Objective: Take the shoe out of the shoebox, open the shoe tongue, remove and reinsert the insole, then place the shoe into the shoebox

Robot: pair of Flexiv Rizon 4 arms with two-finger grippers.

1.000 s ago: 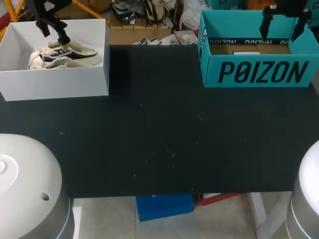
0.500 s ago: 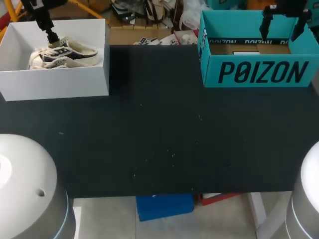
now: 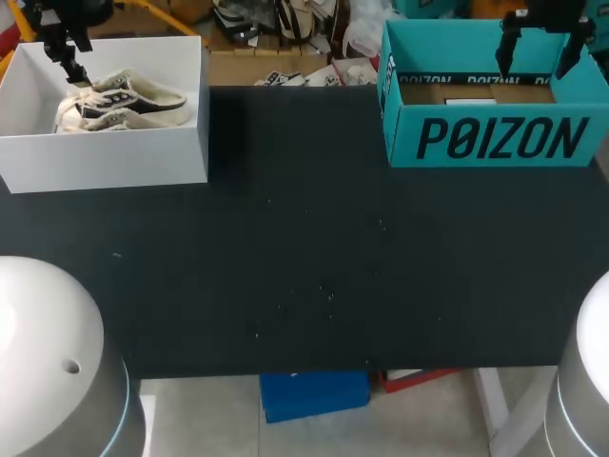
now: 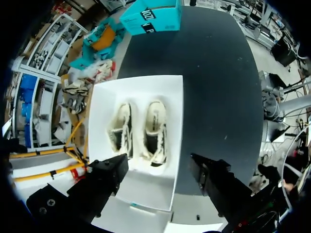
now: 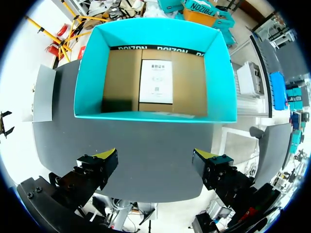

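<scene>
Item: shoe (image 4: 154, 131) (one of pair), lying inside white shoebox (image 4: 141, 82). Likely handling light, upper soft, sole stiffer; favouring heel-collar pinch. Left gripper (image 4: 158, 165) hanging above shoebox, fingers apart.

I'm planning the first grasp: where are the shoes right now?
In the head view the shoes lie side by side inside the white box at the table's far left corner, below my open left gripper.

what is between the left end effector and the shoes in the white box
Nothing visible. The left end effector hangs open above the white box, which has no lid, and the two shoes lie uncovered side by side inside it.
</scene>
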